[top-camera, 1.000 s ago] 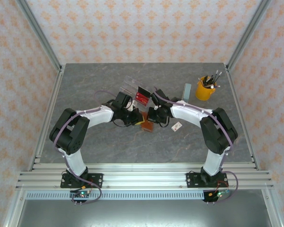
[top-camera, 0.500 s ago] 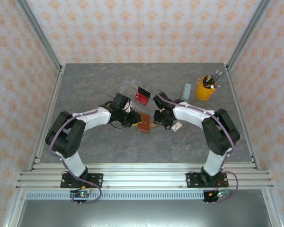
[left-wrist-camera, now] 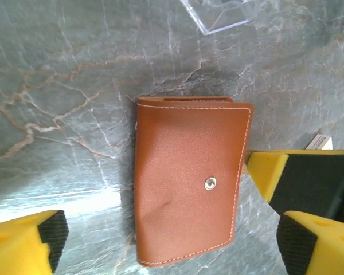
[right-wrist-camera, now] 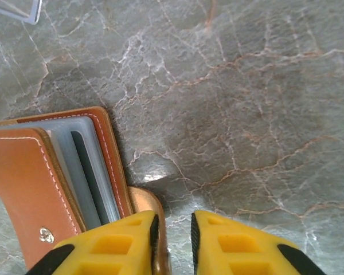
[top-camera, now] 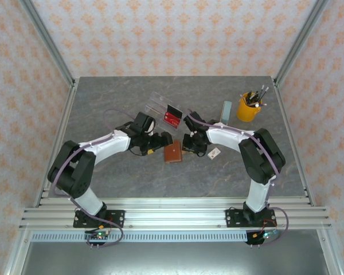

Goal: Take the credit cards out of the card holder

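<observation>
While the card holder [left-wrist-camera: 189, 189] lies flat on the grey marbled table [top-camera: 114, 109], the left gripper [left-wrist-camera: 169, 235] hangs over it with its yellow fingers [left-wrist-camera: 23, 243] spread wide, one to each side of the brown leather, gripping nothing. From the left wrist, the holder appears folded shut with its stitched outer cover and a small metal snap facing up.

The right gripper [right-wrist-camera: 175, 229] sits low at the holder's other edge. Its jaws stand only narrowly apart. A tan leather tab [right-wrist-camera: 142, 203] from the holder curves in beside the gap between them, but it cannot be told whether the tab is actually pinched. From the right wrist, the top cover stands slightly lifted, showing the blue-grey pockets [right-wrist-camera: 74, 166] inside. Whether a card is in them cannot be made out.

In the top view the holder rests at mid-table between the two grippers. Just beyond it stands the clear tray [top-camera: 155, 103], where a red card [top-camera: 171, 119] and a black card [top-camera: 174, 109] sit together. A small white tag [top-camera: 214, 153] lies near the right gripper, and a yellow cup [top-camera: 247, 110] of pens stands well apart at the far right.
</observation>
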`<state>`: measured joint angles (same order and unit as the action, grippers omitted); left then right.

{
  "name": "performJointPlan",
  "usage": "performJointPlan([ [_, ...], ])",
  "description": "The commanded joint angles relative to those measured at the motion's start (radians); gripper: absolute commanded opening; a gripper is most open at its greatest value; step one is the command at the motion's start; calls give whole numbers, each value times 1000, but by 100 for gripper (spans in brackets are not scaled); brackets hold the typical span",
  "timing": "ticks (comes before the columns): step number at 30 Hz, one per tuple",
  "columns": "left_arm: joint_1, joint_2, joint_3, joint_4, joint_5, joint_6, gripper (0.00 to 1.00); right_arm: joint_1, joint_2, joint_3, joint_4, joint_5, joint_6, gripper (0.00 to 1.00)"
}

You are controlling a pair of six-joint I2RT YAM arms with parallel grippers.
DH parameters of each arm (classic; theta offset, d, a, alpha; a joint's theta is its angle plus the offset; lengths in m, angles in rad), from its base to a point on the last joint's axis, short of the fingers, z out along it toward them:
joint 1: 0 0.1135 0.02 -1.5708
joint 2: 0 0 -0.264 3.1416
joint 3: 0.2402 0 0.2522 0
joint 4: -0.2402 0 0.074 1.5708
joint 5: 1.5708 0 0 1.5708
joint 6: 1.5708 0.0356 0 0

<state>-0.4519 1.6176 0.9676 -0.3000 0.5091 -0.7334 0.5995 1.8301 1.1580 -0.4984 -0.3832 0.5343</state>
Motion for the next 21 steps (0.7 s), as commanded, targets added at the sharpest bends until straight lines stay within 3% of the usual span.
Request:
performJointPlan([
  [1, 24, -55, -11, -48, -116, -2, 100, -1, 8, 28, 13, -17, -18, 16],
  [6, 89, -107, -51, -75, -145, -18, 100, 1, -32, 49, -11, 18, -50, 5],
  [15, 170, -213, -134, -74, -126, 2, 100, 110, -81, 193, -112, 76, -94, 4],
  [17, 172, -234, -137, -96, -173, 5, 100, 135, -66, 224, -114, 73, -78, 4],
  [21, 181, -295, -140, -198, -394, 3, 100, 185, -37, 252, -64, 99, -38, 4],
])
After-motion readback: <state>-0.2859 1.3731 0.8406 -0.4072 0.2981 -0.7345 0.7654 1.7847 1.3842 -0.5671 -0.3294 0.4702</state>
